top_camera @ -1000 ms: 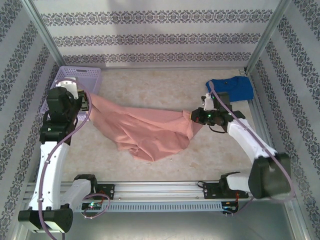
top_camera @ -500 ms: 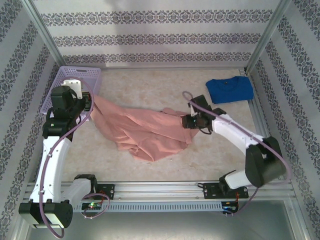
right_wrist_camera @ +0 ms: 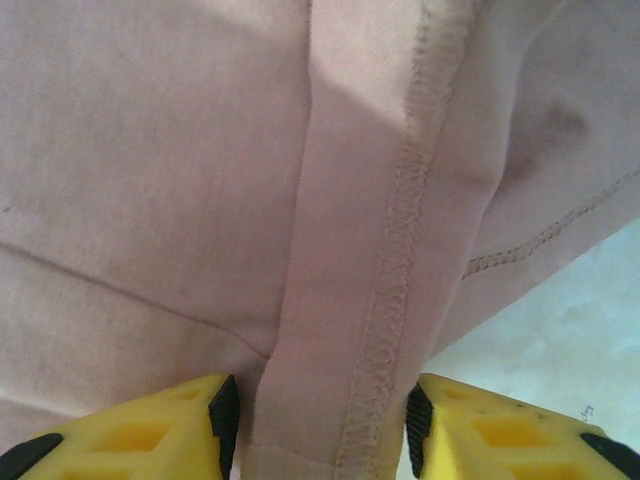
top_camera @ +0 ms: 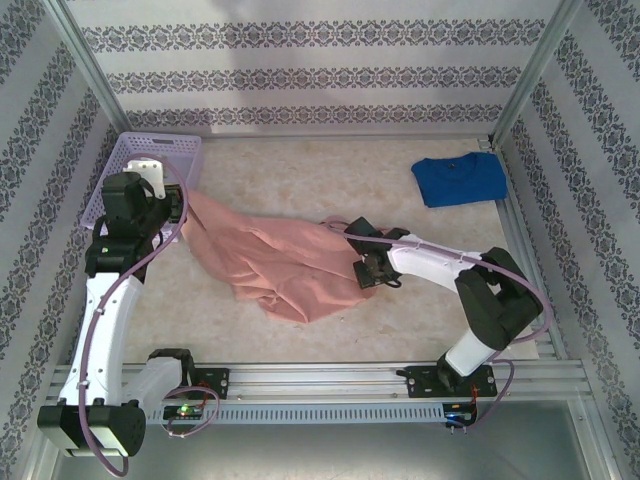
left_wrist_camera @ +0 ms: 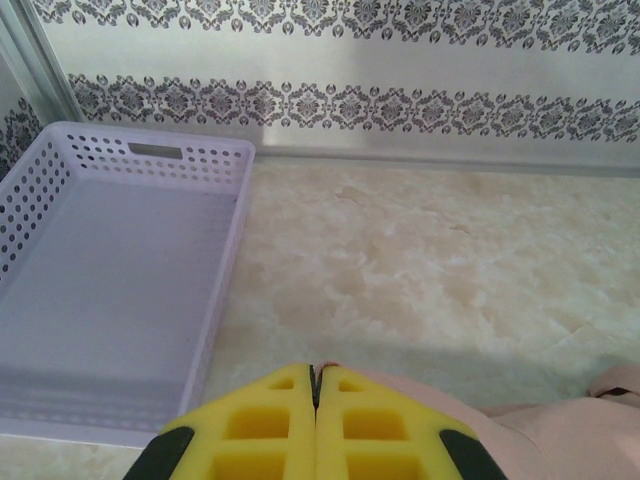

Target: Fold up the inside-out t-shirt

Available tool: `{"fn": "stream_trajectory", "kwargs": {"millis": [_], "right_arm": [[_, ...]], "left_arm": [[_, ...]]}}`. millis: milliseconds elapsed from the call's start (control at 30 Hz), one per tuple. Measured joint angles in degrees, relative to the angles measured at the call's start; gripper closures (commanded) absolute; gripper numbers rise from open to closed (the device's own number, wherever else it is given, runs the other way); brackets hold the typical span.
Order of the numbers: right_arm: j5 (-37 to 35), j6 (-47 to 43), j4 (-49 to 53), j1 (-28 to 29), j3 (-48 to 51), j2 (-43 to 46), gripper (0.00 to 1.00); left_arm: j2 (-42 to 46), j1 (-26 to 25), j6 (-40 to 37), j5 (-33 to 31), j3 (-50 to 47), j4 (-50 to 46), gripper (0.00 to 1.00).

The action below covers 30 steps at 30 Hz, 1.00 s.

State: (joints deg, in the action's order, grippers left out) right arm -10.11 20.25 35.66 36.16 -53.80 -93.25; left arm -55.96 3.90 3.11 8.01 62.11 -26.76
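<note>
Clamps the shirt (top_camera: 280, 262) by its left end in the left gripper (top_camera: 177, 212), just beside the basket (top_camera: 150, 158), yellow pads (left_wrist_camera: 265, 415) pressed flat together with what looks like a sliver of pink cloth nipped at the line between them. Holds that end raised off the table (top_camera: 300, 170), so that the cloth fans rightward and down in long diagonal creases and ends in a rumpled heap near the middle front. Presses the right gripper (top_camera: 363, 272) down on the shirt's right edge, jaws apart, released, set to either side of a flat fold. Shows close up, from the right wrist, salmon-pink knit, soft and matt, with a raised overlocked seam (right_wrist_camera: 398, 260) running up between the two pads, a second line of stitching slanting off to the right, and a corner of pale table past the hem. Looks turned wrong side out, with the seam allowance uppermost. Has a blue shirt (top_camera: 460, 180) lying folded flat at the far right, well apart from the pink one. Shows the basket as lilac plastic, rectangular and shallow, walls pierced with rows of small holes, floor plain. Shows the table as cream, faintly marbled, smooth and dull.
</note>
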Motion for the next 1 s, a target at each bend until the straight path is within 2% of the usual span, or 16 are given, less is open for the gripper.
{"fn": "stream_trajectory", "kwargs": {"millis": [267, 500, 667, 800, 933, 1000], "right_arm": [[-2.75, -0.07, 1.81, -0.04, -1.88, -0.57, 0.55], [-4.02, -0.31, 3.65, -0.04, -3.26, -1.66, 0.66], [-4.00, -0.20, 4.68, -0.04, -3.26, -1.79, 0.69], [-3.98, 0.48, 4.85, -0.04, -3.23, -1.79, 0.79], [-3.96, 0.90, 4.85, -0.07, -3.19, -1.79, 0.98], [-4.07, 1.07, 4.85, -0.13, -3.19, -1.49, 1.00]], "left_arm": [[0.17, -0.02, 0.00, 0.42, -0.50, 0.02, 1.00], [0.37, -0.02, 0.00, 0.42, -0.61, 0.02, 1.00], [0.37, -0.02, -0.02, 0.42, -0.61, 0.02, 1.00], [0.37, 0.00, 0.00, 0.42, -0.63, 0.02, 1.00], [0.37, 0.00, 0.00, 0.42, -0.63, 0.02, 1.00], [0.37, -0.02, 0.00, 0.39, -0.63, 0.02, 1.00]]}}
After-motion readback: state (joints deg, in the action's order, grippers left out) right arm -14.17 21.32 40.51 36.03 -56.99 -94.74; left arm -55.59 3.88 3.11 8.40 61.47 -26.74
